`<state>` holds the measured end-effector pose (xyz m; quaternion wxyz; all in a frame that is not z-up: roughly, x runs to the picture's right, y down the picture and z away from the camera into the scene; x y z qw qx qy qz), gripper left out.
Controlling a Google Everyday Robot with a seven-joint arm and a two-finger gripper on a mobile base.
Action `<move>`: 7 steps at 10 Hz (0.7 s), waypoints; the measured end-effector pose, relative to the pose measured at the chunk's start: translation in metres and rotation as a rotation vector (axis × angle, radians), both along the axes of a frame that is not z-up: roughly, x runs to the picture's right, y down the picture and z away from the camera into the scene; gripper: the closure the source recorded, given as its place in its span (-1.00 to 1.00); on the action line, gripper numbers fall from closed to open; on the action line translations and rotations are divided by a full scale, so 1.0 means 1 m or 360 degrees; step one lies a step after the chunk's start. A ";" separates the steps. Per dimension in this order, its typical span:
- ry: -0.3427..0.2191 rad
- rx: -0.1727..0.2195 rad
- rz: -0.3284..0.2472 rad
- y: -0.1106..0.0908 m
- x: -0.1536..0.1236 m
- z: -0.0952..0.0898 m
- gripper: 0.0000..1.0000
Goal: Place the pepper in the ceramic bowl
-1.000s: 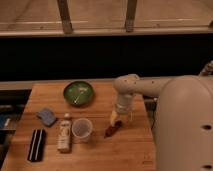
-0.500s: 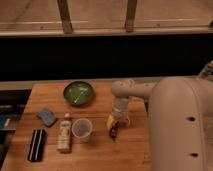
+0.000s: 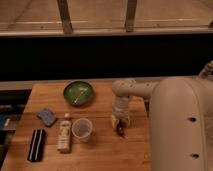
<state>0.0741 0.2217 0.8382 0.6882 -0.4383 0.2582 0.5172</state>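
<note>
The green ceramic bowl [image 3: 78, 93] sits on the wooden table [image 3: 100, 150] at the back left of centre. The dark-red pepper [image 3: 120, 129] lies on the table right of the plastic cup, just under my gripper [image 3: 118, 123]. The gripper points down at the pepper from the white arm that comes in from the right. Part of the pepper is hidden by the gripper.
A translucent plastic cup [image 3: 82, 129] stands left of the gripper. A white bottle [image 3: 64, 133] lies beside the cup. A blue sponge [image 3: 47, 116] and a black flat object [image 3: 36, 145] are at the left. The arm's large white body [image 3: 182, 125] fills the right.
The gripper has come down over the pepper, and more of the pepper is covered than one second ago. The arm's body has moved closer and left.
</note>
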 end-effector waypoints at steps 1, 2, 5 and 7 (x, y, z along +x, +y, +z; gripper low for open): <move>-0.0008 0.0010 0.0001 -0.002 -0.003 0.001 0.81; -0.0019 0.0017 -0.0001 0.000 -0.005 -0.002 0.94; -0.0048 0.0127 0.0046 -0.008 -0.004 -0.023 1.00; -0.0072 0.0248 0.0097 -0.037 0.011 -0.030 1.00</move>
